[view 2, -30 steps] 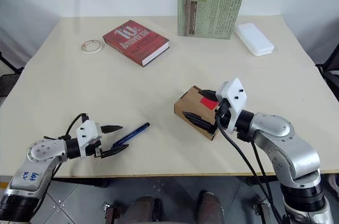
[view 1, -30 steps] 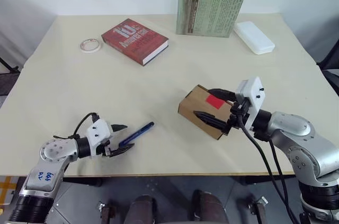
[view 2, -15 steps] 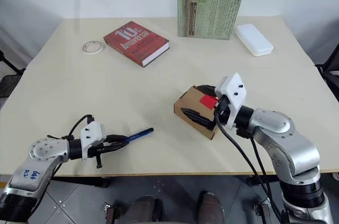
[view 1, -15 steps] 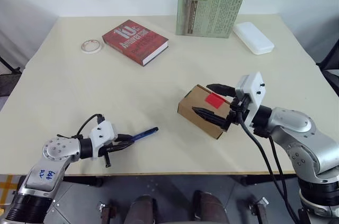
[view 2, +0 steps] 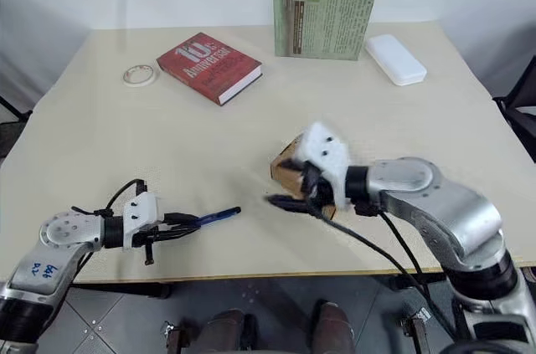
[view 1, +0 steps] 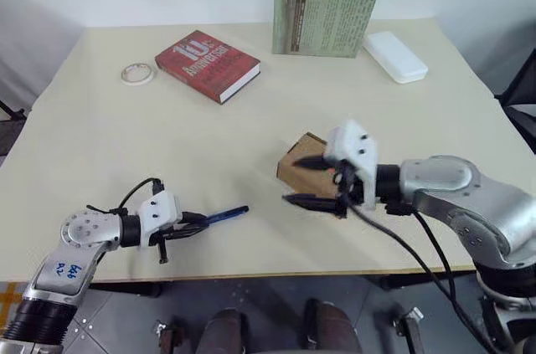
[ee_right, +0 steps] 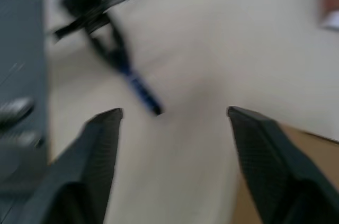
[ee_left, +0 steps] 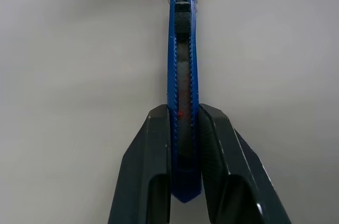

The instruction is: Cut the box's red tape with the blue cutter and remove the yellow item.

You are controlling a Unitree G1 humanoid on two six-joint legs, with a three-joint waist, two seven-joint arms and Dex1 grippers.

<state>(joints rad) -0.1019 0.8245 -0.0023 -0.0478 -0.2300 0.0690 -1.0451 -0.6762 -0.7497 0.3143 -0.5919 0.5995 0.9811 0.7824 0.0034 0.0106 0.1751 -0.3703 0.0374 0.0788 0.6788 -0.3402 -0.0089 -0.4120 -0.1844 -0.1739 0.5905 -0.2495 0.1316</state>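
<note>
The box (view 1: pixel 300 161) sits on the tabletop (view 1: pixel 126 145) right of centre, partly hidden behind the right claw (view 1: pixel 306 182), whose fingers stand apart and hold nothing, one finger (ee_right: pixel 100 150) beside the cardboard. The blue cutter (ee_left: pixel 181 75) lies near the front edge, pinched at its rear end between the left claw's (view 1: pixel 186 225) closed fingers (ee_left: pixel 153 171). Farther back lie a red book (view 1: pixel 207 64), a tape roll (view 1: pixel 137 74), a standing green book (view 1: pixel 323 19) and a white case (view 1: pixel 394 56).
</note>
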